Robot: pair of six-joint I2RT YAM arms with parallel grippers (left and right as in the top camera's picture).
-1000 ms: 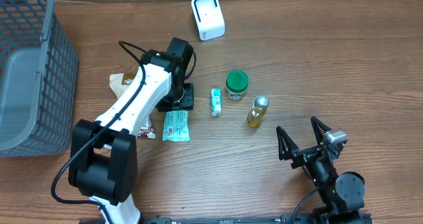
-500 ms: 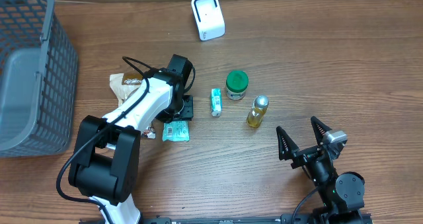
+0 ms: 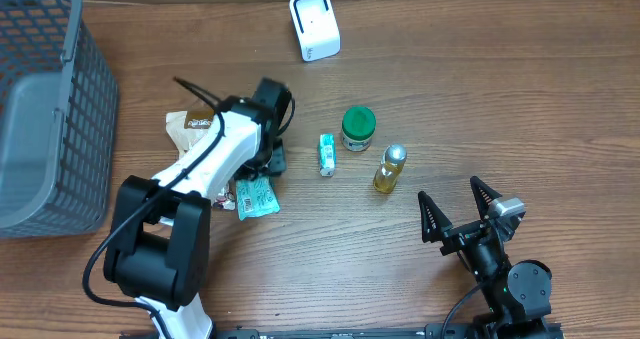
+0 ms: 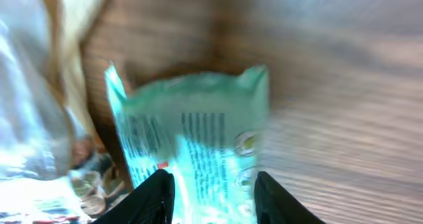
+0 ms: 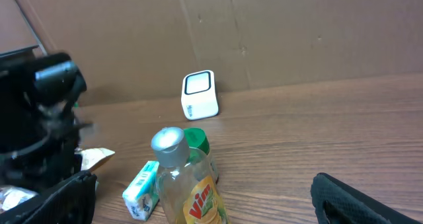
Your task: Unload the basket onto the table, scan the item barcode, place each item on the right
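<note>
Right gripper point(image 3: 447, 189): matte black fingers spread wide, empty. Left gripper point(image 4: 211, 187): narrow, pinching the crinkled teal foil packet point(image 4: 192, 118), barcode stripes showing, left of centre on the grained wooden table point(image 3: 500, 99). Farthest: glossy white rounded plastic scanner point(image 3: 315, 25).
</note>
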